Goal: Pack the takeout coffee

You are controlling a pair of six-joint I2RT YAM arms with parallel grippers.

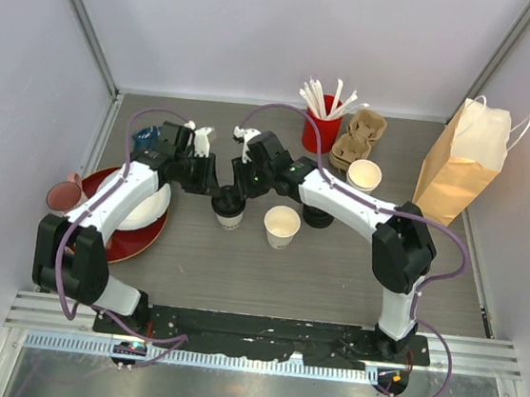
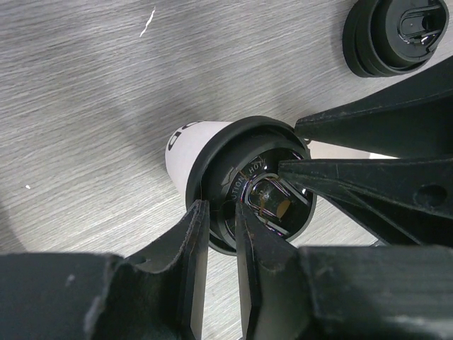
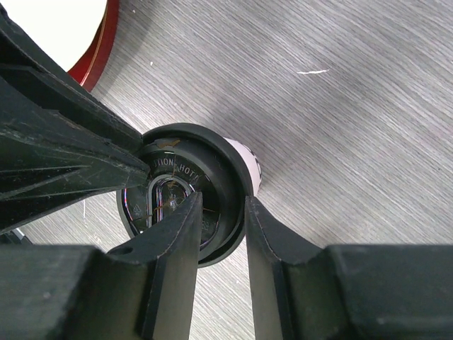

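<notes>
Arms meet overhead at the coffee cup (image 1: 231, 220), upright on the table (image 1: 333, 273), left of centre. Only wrist views show contact: left gripper (image 2: 219, 209) and right gripper (image 3: 221, 200) each press part-open fingers on its lid, opposite sides.

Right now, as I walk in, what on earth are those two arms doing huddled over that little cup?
Both arms are working on one white paper cup standing mid-table. The left gripper and the right gripper each rest part-open fingers on its black lid from opposite sides, apparently pressing it on. A lidless cup stands beside it, near a stack of spare lids. The cardboard carrier at the back looks empty, and the paper bag stands to its right.
</notes>
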